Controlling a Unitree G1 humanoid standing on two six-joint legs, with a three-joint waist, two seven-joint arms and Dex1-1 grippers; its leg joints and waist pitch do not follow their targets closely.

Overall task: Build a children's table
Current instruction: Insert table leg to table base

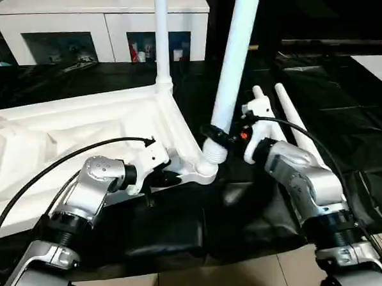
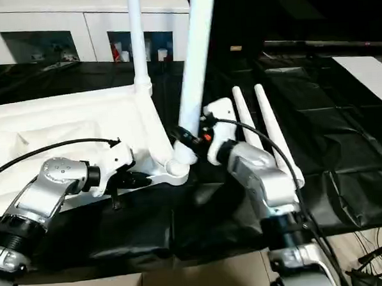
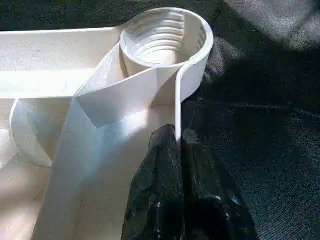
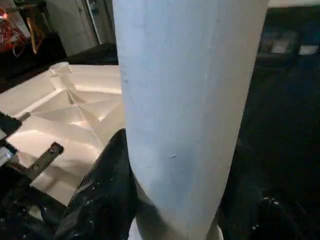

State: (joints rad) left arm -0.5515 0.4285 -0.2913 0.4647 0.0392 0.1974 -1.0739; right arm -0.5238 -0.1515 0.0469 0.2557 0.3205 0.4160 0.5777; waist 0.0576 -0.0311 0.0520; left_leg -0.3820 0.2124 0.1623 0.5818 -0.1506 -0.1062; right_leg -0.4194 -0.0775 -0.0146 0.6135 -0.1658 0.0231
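The children's table top [image 1: 62,130] lies upside down on black cloth, its ribbed underside up. One white leg [image 1: 162,42] stands upright in the far corner socket. My right gripper [image 1: 219,138] is shut on a second leg [image 1: 235,64], which tilts with its threaded end just above the near corner socket [image 1: 204,174]. That socket [image 3: 165,35] looks empty in the left wrist view. My left gripper [image 3: 180,145] is shut on the top's thin rim [image 3: 178,100] right beside it. Two more legs [image 1: 292,121] lie on the cloth to the right. The held leg [image 4: 185,115] stands between two black fingers [image 4: 105,190].
A white cabinet with glass doors [image 1: 101,26] stands behind the table top. The black cloth [image 1: 343,109] stretches out to the right, with a white sheet [image 1: 376,63] at its far right edge. Pale floor [image 1: 236,278] shows in front, with cables at the lower right.
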